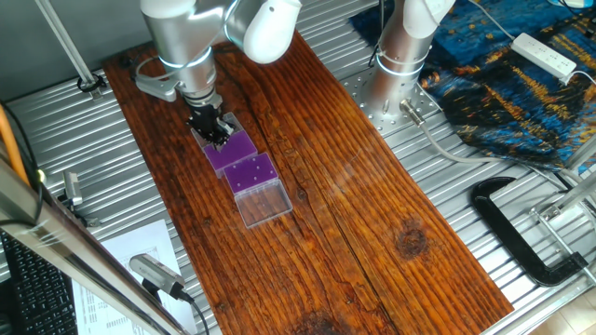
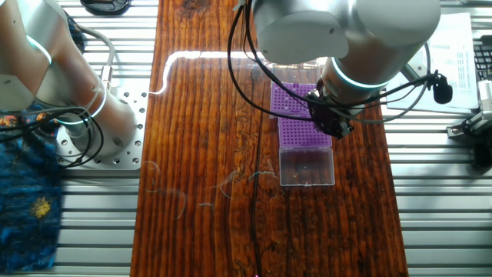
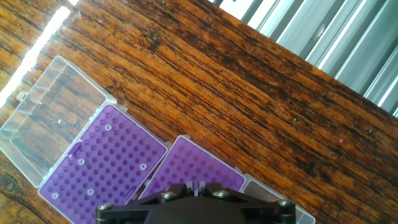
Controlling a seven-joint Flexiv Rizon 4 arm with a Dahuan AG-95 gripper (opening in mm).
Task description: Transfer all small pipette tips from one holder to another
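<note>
Left to right in hand view: open clear lid (image 3: 53, 118), left holder (image 3: 102, 165) with a few small pipette tips (image 3: 107, 128), right holder (image 3: 193, 168) on tabletop (image 3: 249, 93). Gripper (image 1: 213, 130) over right holder. Probably mid-transfer; next needs fine alignment on one tip. Jaws hidden, opening and any held tip unreadable.

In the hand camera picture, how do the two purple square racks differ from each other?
The left purple rack shows in full, while the right purple rack is partly hidden by the black gripper above it. Several pale pipette tips sit scattered in the left rack; none show on the visible part of the right rack. Both are purple squares with hole grids, each set in a clear plastic box.
</note>
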